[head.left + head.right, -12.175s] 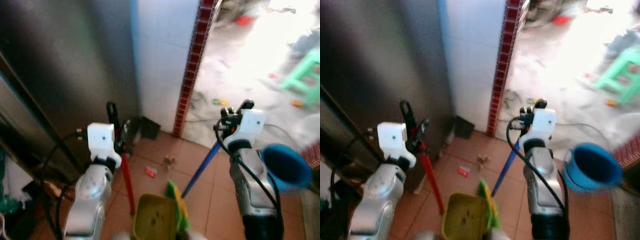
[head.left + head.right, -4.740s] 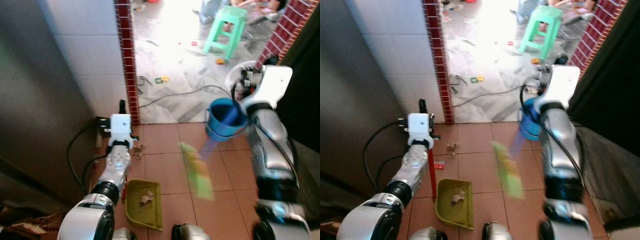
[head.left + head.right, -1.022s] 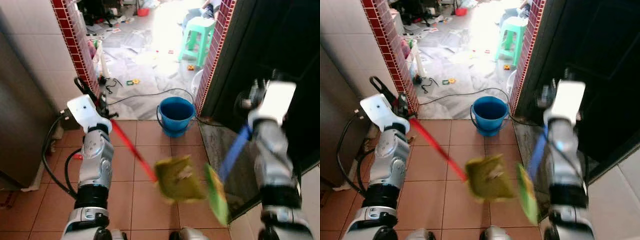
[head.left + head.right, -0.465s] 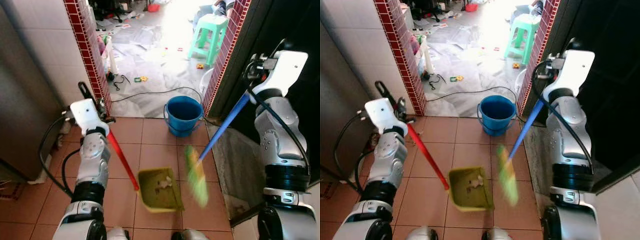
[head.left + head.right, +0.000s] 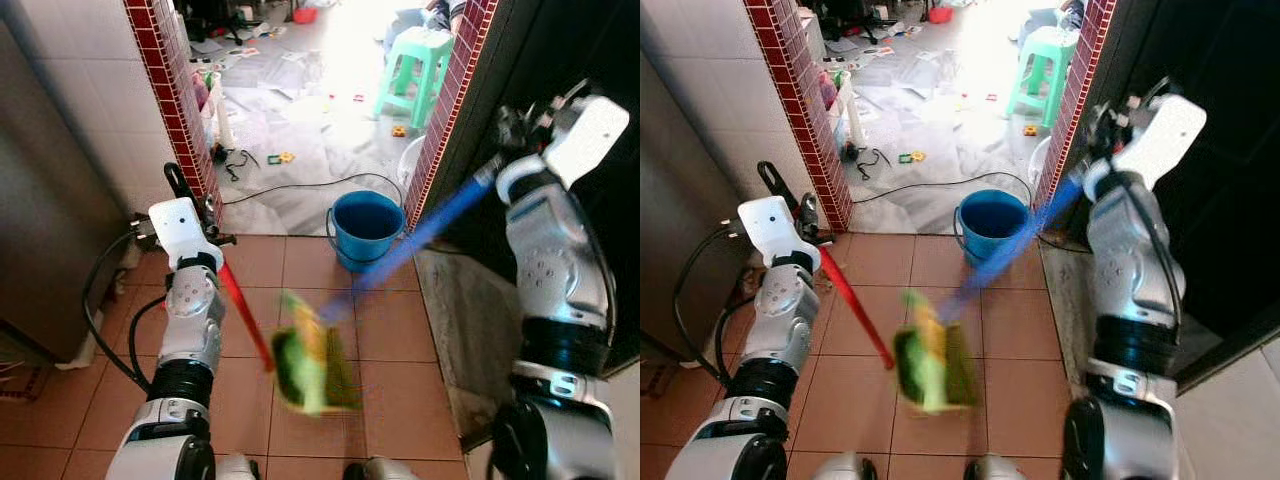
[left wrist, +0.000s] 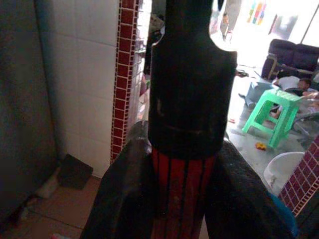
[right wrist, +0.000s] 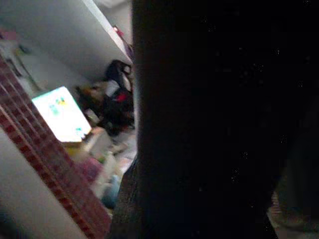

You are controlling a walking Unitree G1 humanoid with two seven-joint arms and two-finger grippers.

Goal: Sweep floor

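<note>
My left gripper [image 5: 193,206] is shut on the red handle [image 5: 240,310] of a yellow-green dustpan [image 5: 340,372], which hangs low over the tiled floor [image 5: 390,330] in front of me. The black-capped end of that handle [image 6: 192,99] sits between the left fingers [image 6: 122,199]. My right gripper [image 5: 512,126], raised at the right, is shut on the blue broom handle [image 5: 420,235]. That handle slants down to the left. The green broom head [image 5: 298,352] is blurred and overlaps the dustpan's mouth. The right wrist view is very dark.
A blue bucket [image 5: 366,228] stands at the doorway between two red-tiled pillars [image 5: 165,90]. A green stool [image 5: 420,62], a cable and litter lie on the grey floor beyond. A grey stone doorsill lies right, and a steel fridge [image 5: 50,230] stands left.
The broom head has swung left, from beside the dustpan to over its mouth. The blue handle now slants flatter and the right arm has tilted. The left arm has barely moved.
</note>
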